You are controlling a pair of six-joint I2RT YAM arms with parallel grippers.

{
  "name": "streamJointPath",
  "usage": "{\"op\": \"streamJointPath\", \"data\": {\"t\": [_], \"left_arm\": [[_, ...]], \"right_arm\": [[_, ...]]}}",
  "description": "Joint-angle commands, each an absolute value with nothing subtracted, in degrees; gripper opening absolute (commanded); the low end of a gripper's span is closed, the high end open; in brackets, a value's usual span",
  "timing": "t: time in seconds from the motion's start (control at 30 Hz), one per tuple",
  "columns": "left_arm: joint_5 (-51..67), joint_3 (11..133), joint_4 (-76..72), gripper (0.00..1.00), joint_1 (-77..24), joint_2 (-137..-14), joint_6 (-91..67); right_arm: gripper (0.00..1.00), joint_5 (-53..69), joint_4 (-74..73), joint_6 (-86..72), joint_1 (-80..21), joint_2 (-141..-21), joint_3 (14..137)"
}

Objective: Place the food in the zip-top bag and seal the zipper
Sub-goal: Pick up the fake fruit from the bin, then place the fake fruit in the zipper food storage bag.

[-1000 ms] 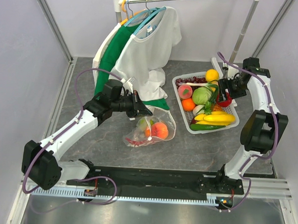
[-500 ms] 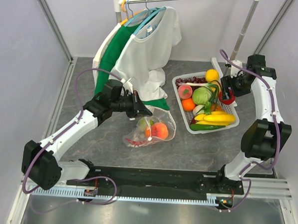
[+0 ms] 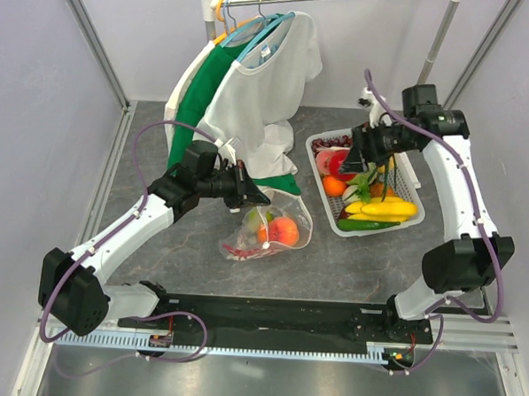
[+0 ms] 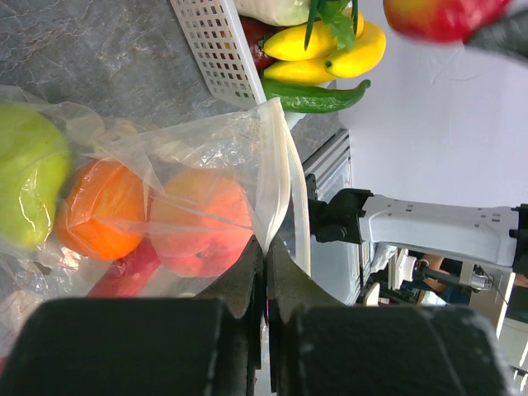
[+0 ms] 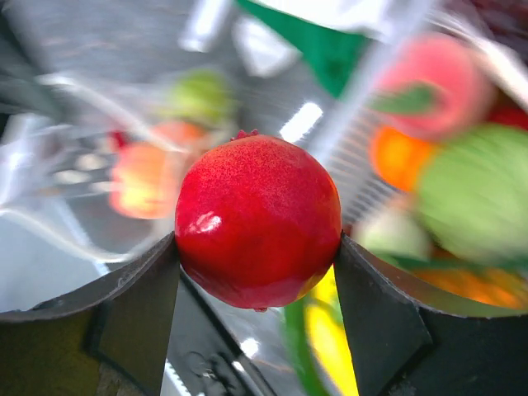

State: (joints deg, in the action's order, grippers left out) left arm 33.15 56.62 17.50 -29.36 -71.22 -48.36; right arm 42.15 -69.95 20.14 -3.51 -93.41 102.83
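The clear zip-top bag (image 3: 272, 229) lies on the grey table and holds a green apple (image 4: 29, 186), an orange fruit (image 4: 103, 206), a peach (image 4: 202, 221) and a red chili (image 4: 124, 272). My left gripper (image 3: 263, 198) is shut on the bag's upper mouth edge (image 4: 276, 177), holding it lifted. My right gripper (image 3: 348, 162) is shut on a glossy red pomegranate (image 5: 257, 221), held in the air over the left end of the white basket (image 3: 333, 210). The zipper strip runs along the edge in the left wrist view.
The white slotted basket holds bananas (image 3: 386, 207), a green cucumber (image 3: 369, 225), an orange (image 3: 334, 185), a green cabbage (image 3: 361, 181) and more fruit. White and green garments (image 3: 252, 91) hang on a rack behind the bag. Grey walls stand on both sides.
My right arm has swung left from the basket's far right end to above its left end, carrying the red fruit. The left arm and the bag have not moved.
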Motion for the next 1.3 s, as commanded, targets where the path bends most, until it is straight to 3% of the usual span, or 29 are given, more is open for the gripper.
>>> {"op": "streamJointPath", "data": {"t": [0.0, 0.33, 0.63, 1.0, 1.1, 1.27], "left_arm": [[33.7, 58.4, 17.5, 0.02, -29.1, -70.6, -48.6], [33.8, 58.8, 17.4, 0.02, -29.1, -70.9, -49.0], [34.5, 58.6, 16.8, 0.02, -29.1, -71.0, -50.0], [34.5, 57.4, 15.2, 0.02, -28.9, -70.8, -52.5], [34.1, 57.1, 15.3, 0.02, -29.0, -70.4, -52.9], [34.1, 57.0, 15.2, 0.02, -28.5, -70.8, -54.5]], "right_arm": [[0.5, 51.9, -67.1, 15.4, -9.6, -87.4, 99.5], [0.5, 49.3, -55.0, 9.8, -27.6, -84.1, 85.6], [0.5, 44.8, -45.8, 7.6, -38.5, -87.7, 82.3], [0.52, 40.0, -41.9, 11.4, -41.9, -91.1, 81.2], [0.56, 37.8, -38.0, 8.6, -42.5, -89.4, 80.6], [0.8, 34.5, -31.9, 8.2, -44.0, -85.5, 77.5]]}}
